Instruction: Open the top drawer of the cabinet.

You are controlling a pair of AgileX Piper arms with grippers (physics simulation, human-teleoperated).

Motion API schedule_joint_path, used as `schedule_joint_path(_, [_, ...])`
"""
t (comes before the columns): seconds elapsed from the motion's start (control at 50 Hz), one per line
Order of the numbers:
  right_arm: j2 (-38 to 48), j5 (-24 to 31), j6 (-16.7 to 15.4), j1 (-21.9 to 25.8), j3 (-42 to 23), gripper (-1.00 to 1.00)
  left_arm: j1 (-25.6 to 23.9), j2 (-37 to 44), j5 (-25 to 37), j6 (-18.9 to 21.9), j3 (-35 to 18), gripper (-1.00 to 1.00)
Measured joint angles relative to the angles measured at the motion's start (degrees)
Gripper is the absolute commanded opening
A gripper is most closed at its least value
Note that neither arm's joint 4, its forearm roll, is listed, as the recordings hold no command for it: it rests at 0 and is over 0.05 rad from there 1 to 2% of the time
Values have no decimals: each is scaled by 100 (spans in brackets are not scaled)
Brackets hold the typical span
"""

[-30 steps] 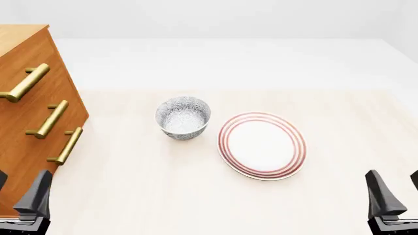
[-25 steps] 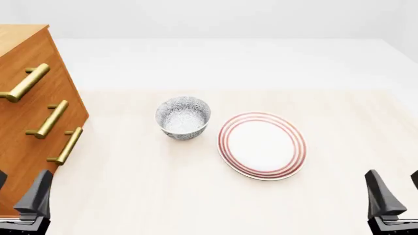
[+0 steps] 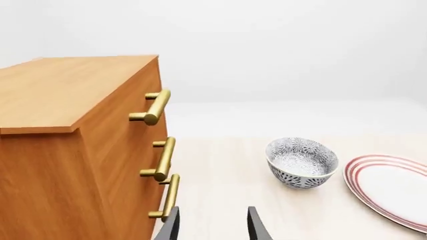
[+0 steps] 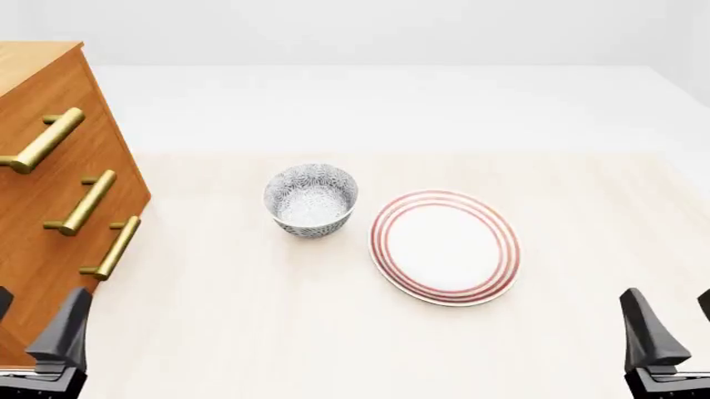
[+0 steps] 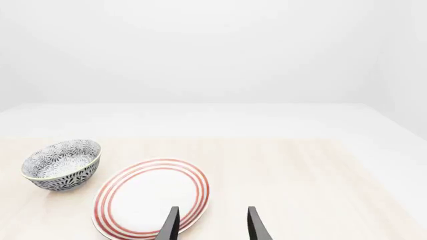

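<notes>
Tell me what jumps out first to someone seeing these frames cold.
The big orange-brown cabinet at the table's left edge, its three brass handles stacked and all drawers shut, top drawer included. Mid-table, a patterned bowl sits just left of a red-ringed plate. Both open grippers, left gripper and right gripper, wait at the near edge.
</notes>
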Motion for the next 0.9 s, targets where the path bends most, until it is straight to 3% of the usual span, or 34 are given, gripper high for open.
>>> schedule_joint_path(0.28, [0,1,0,0,-1,100,-129,651,-379,811,-136,100])
schedule_joint_path(0.54, [0,2,1,0,-1,100,-218,1832,-1074,1973,-324,100])
schedule_joint_path(0.9, [0,2,1,0,-1,100,-94,2709,-1341,3538,-735,100])
